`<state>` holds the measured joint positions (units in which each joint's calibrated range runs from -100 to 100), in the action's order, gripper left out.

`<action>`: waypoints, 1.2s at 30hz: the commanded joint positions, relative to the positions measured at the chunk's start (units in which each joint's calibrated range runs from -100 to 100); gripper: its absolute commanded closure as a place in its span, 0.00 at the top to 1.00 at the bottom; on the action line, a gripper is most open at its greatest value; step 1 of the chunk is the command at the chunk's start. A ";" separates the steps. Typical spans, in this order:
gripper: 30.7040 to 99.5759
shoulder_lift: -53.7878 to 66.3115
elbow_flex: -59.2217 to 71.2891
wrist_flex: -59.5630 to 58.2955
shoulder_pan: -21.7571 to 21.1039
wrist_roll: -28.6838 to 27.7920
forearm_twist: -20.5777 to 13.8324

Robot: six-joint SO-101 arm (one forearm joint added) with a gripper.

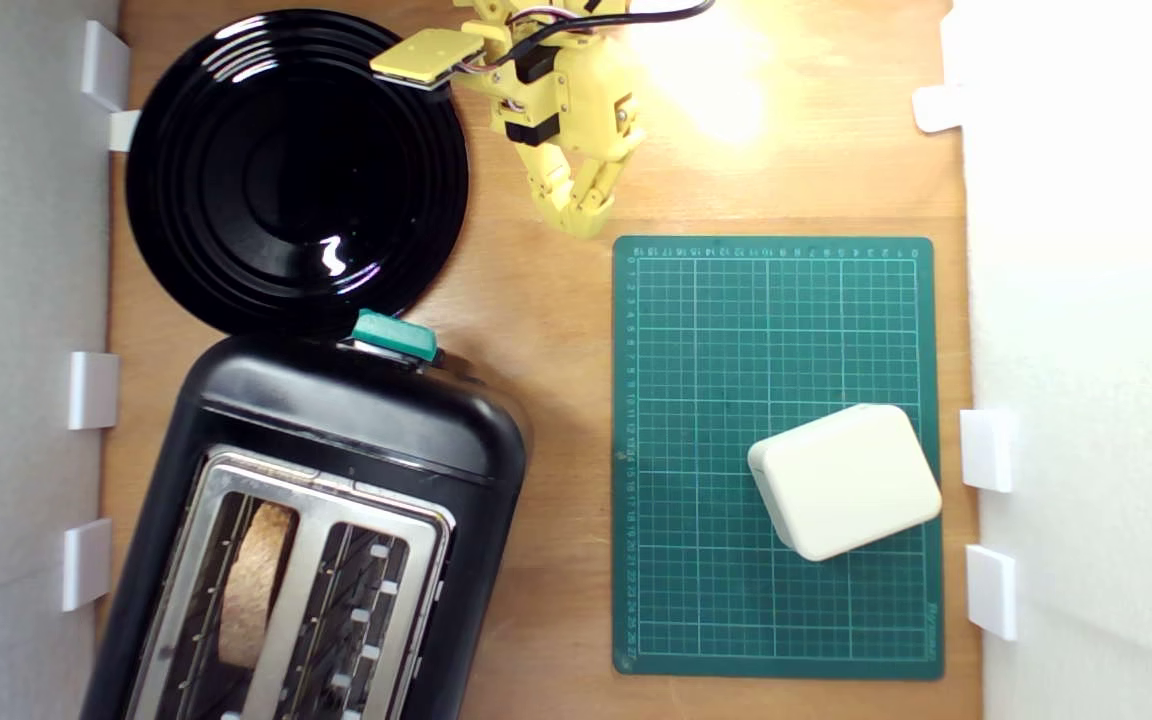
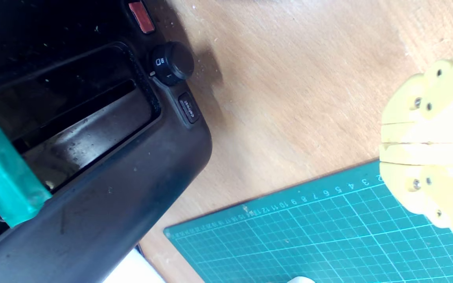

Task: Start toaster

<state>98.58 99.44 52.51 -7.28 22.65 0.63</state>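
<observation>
While the glossy, round-cornered toaster (image 1: pixel 336 480) sits at the wooden table's (image 1: pixel 536 330) corner, the yellow gripper (image 1: pixel 576 205) hangs pressed together.

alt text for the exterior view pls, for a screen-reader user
Top-down view of a wooden table: a black toaster with a teal lever and a slice in one slot. A yellow gripper, shut, hangs apart from it, between a black plate and a green cutting mat bearing a cream box.

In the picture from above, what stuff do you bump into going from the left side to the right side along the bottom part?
Across the exterior view, left to right: the black toaster with a slice of bread in one slot → bare wooden table → green cutting mat → cream box resting on the mat.
</observation>
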 commanded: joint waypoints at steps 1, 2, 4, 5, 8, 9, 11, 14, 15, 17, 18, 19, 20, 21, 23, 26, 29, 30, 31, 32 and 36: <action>0.01 0.50 0.28 0.12 0.05 -0.13 -0.72; 0.01 0.50 0.28 0.12 0.05 -0.13 -0.72; 0.01 0.50 0.28 0.12 -0.11 -0.13 -0.72; 0.01 0.50 0.28 0.12 -0.26 -0.13 -0.72; 0.01 0.50 0.28 0.12 0.13 -0.19 -0.53; 0.01 0.50 0.28 0.04 0.13 -0.19 0.59; 0.01 0.50 0.28 0.12 -0.26 -0.13 -0.53; 0.01 0.50 0.28 0.12 0.45 -0.13 -0.63; 0.01 0.50 0.28 0.12 0.45 -0.13 -0.63; 0.01 0.42 0.28 0.12 0.53 0.08 -0.72; 0.01 0.33 0.28 0.12 0.69 0.23 -0.72; 0.01 0.33 0.28 0.12 1.24 0.23 -1.09; 0.01 0.33 0.28 0.04 1.96 0.29 -2.41; 0.01 0.33 0.28 -0.05 2.51 0.34 -4.66; 0.01 0.25 0.10 -0.13 3.07 1.28 -7.76; 0.01 0.25 0.01 -0.13 4.02 3.64 -8.04; 0.01 0.17 -2.17 -0.13 4.81 4.95 -7.29; 0.01 -0.25 -3.35 -0.13 4.81 4.90 -7.29; 0.01 -1.25 -4.90 -0.22 4.89 4.90 -7.29; 0.01 -2.58 -6.71 -0.22 4.97 4.90 -7.29; 0.01 -10.74 -16.07 -0.22 4.97 3.69 -6.16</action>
<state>94.41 93.33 52.51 -2.49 27.17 -6.21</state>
